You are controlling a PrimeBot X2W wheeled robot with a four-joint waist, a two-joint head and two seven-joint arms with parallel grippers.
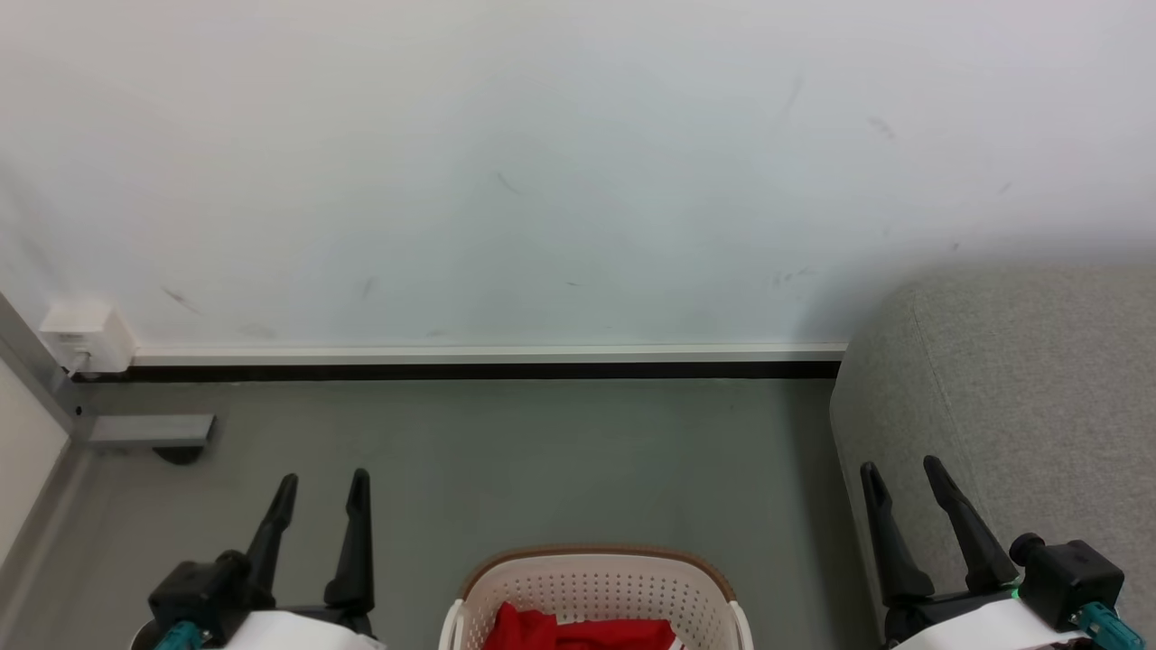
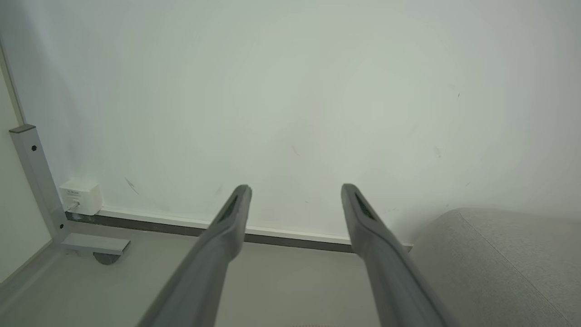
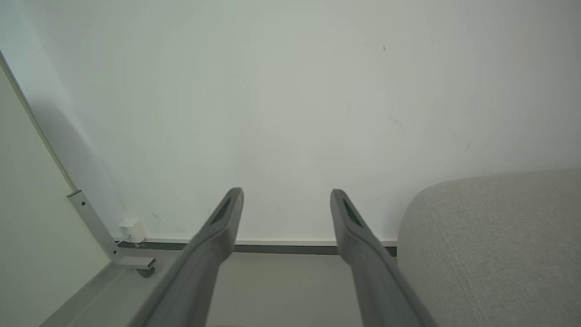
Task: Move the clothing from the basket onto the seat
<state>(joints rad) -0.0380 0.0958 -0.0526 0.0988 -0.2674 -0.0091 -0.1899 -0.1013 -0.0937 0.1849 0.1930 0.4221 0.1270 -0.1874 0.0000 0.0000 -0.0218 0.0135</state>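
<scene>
The cream-white perforated basket [image 1: 596,578] with a brown rim stands on the floor at the bottom middle of the head view. Red clothing [image 1: 578,630] lies inside it, partly cut off by the frame's edge. The light grey seat [image 1: 1011,388] fills the right side, and shows again as the seat [image 2: 494,263] in the left wrist view and the seat [image 3: 490,245] in the right wrist view. My left gripper [image 1: 323,483] hangs open to the left of the basket, empty. My right gripper [image 1: 901,474] is open and empty too, in front of the seat's rounded end. Both point toward the wall.
A white wall with a pale skirting board [image 1: 488,354] closes the far side. A white socket box [image 1: 86,336] and a grey metal frame post with a foot [image 1: 149,431] stand at the left. Grey floor [image 1: 542,460] lies between basket and wall.
</scene>
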